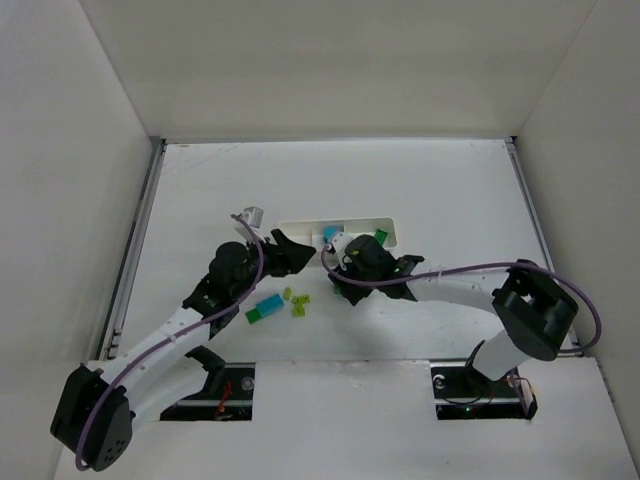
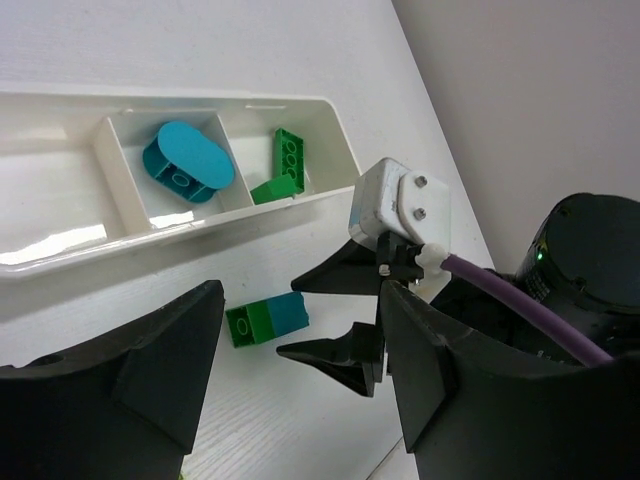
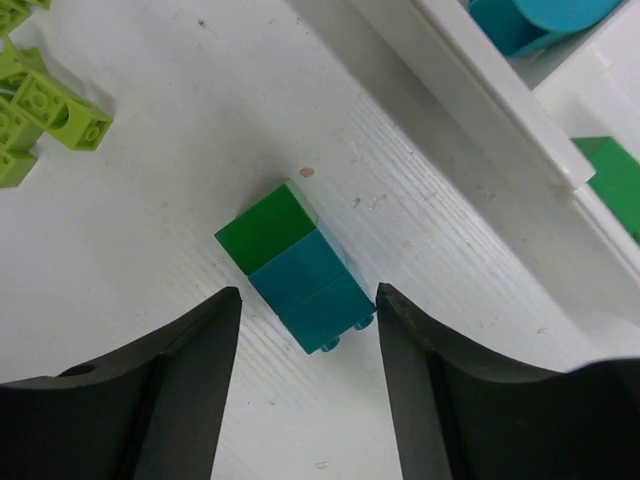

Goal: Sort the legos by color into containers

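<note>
Right gripper (image 3: 310,300), jaws spread about the blue end of a green-and-blue brick (image 3: 285,250) lying on the table (image 3: 150,220) at 8 o'clock of the tray (image 3: 480,120) in the right wrist view; left gripper (image 2: 300,300), spread and empty, at its 9 o'clock from above.

Loose legos (image 1: 266,309) lie near of the tray (image 1: 300,228); others sit in its middle and right compartments.
</note>
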`<state>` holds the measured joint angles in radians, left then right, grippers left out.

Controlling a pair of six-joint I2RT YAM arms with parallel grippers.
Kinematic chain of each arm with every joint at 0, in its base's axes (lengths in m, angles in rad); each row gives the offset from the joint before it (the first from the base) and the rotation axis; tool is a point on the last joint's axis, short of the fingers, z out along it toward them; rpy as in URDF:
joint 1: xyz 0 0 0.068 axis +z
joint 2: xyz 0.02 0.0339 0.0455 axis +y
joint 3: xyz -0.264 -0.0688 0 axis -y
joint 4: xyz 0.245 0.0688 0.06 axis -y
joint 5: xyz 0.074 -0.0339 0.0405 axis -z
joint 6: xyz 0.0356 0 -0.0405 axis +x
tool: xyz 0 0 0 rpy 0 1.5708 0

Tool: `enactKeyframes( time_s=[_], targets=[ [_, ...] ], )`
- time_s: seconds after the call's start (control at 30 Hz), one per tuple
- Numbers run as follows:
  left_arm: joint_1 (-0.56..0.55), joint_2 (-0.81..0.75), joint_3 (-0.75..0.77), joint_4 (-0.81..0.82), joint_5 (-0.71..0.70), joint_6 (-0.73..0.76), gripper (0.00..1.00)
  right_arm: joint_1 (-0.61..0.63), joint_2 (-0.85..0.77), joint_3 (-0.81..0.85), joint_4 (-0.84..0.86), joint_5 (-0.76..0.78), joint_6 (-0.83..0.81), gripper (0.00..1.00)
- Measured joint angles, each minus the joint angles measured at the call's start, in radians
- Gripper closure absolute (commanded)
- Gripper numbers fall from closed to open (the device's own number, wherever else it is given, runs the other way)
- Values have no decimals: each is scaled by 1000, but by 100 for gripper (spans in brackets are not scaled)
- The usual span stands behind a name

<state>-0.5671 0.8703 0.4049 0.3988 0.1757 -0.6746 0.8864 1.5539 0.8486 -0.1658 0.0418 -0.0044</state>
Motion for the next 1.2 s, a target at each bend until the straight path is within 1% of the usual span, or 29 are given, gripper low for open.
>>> enactKeyframes(
  time_s=[0.13,0.2,0.37,0.6,0.8,0.97,1.1,1.2],
  targets=[
    [5,-4,-4,0,0,-8,39,26,9,-27,18,3,26,37],
    [6,-4,-5,-2,0,-11,39,34,19,-32,19,4,33,41],
    [6,-21,-6,-4,0,-20,39,45,25,-35,40,33,51,54],
    [6,-51,-6,-18,4,-41,39,45,-7,-64,72,53,93,65],
    [9,-68,-6,-31,31,-65,38,38,-131,-92,69,14,125,65],
    [51,-90,-47,-25,118,-143,37,1,-224,-92,82,-108,139,65],
    [95,-116,-79,-39,195,-215,35,-21,-237,-75,101,-201,144,65],
    [95,-121,-79,-39,233,-248,31,-21,-229,-60,111,-256,144,65]
  ],
)
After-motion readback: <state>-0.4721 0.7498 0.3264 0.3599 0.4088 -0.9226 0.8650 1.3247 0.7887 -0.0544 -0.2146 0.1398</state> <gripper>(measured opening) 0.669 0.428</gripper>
